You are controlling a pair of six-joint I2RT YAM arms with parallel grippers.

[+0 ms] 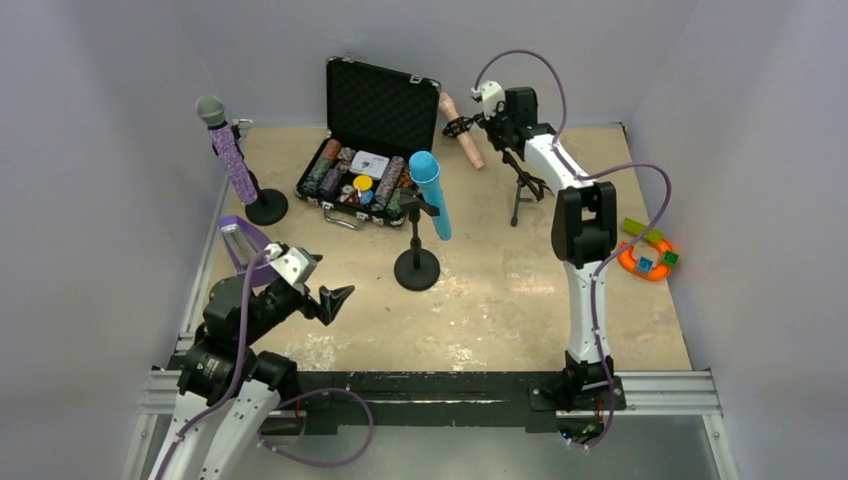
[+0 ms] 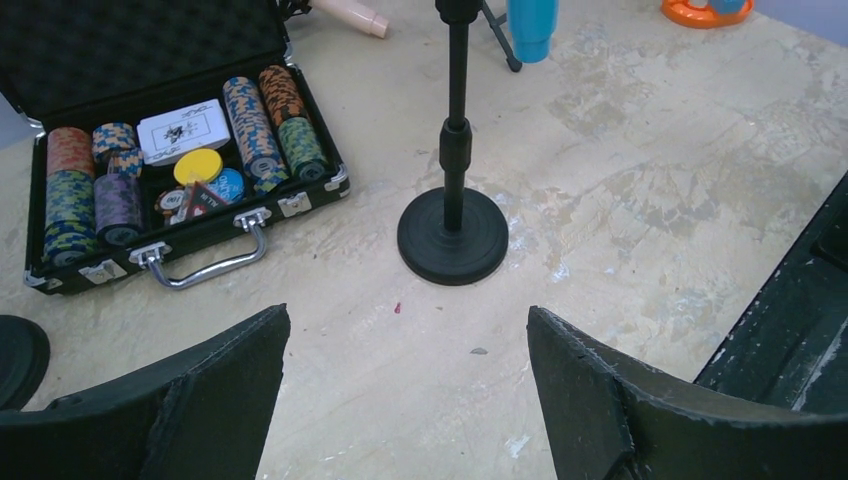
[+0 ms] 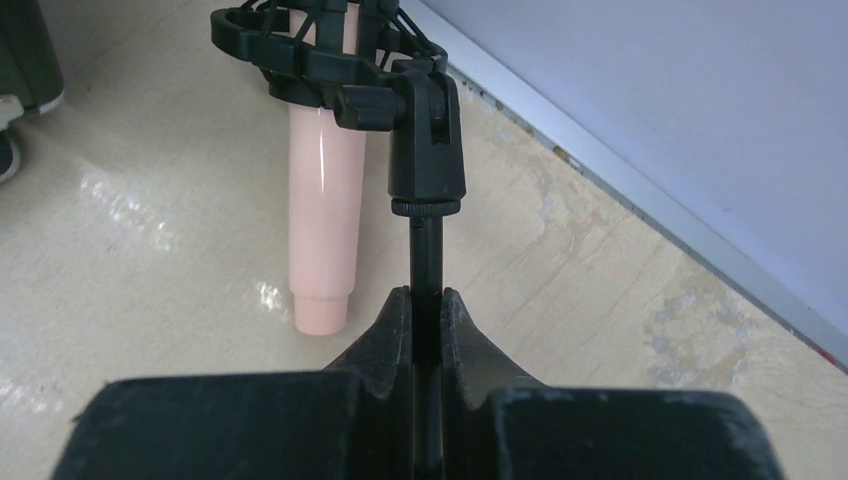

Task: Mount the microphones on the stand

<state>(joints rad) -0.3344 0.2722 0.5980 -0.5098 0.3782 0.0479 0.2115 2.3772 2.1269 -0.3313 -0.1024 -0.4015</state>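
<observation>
A scuffed beige counter (image 1: 500, 300) is sitting between pale grey walls (image 1: 90, 150). The right claw (image 3: 427, 325) is clenching the tripod stand (image 3: 427, 245) by its thin pole, with the pink microphone (image 3: 322, 220) lying on the counter behind the stand. The left claw (image 2: 408, 320) is hovering released, well apart.

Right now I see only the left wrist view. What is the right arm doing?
Observer: The right fingers are shut on the rod of the tripod stand.
Operator: Is the pink mic on that stand?
Observer: No, the pink mic lies on the counter behind its black clip.
Operator: And the purple one?
Observer: The purple mic is up on a round-base stand, left of the case.
</observation>
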